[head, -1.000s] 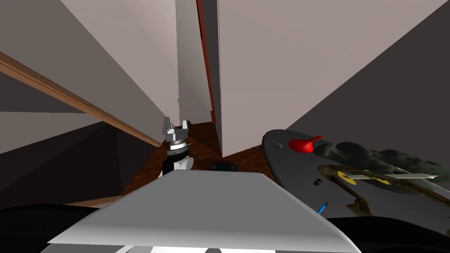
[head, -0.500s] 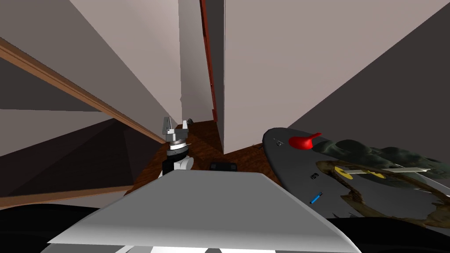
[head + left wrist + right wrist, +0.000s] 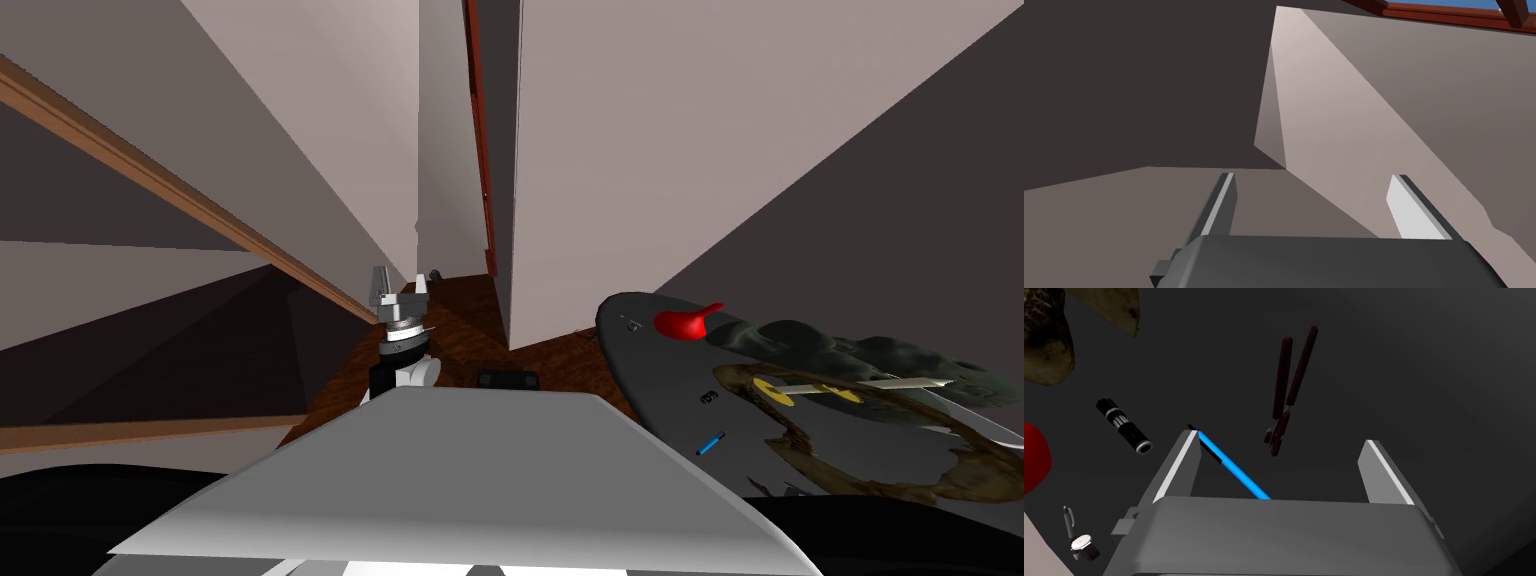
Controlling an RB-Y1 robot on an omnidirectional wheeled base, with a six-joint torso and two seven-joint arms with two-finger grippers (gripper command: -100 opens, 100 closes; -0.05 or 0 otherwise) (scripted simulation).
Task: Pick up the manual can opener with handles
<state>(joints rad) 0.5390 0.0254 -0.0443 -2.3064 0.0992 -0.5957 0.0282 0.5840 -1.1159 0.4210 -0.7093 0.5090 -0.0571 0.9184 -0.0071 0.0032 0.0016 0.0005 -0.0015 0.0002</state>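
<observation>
Head view: your left end effector [image 3: 400,288], raised, fingers apart; dark round desk [image 3: 660,390] at right.
Left wrist view: fingers spread.
Right wrist view: your right end effector [image 3: 1281,438], open over the desk; can opener [image 3: 1288,383], dark red handles, lying just beyond its fingertips; blue pen [image 3: 1236,467] crossing between the fingers.

Pale beige walls [image 3: 700,150], dark wood floor [image 3: 460,312], round dark table [image 3: 650,385], red-brown door frame [image 3: 476,100]
</observation>
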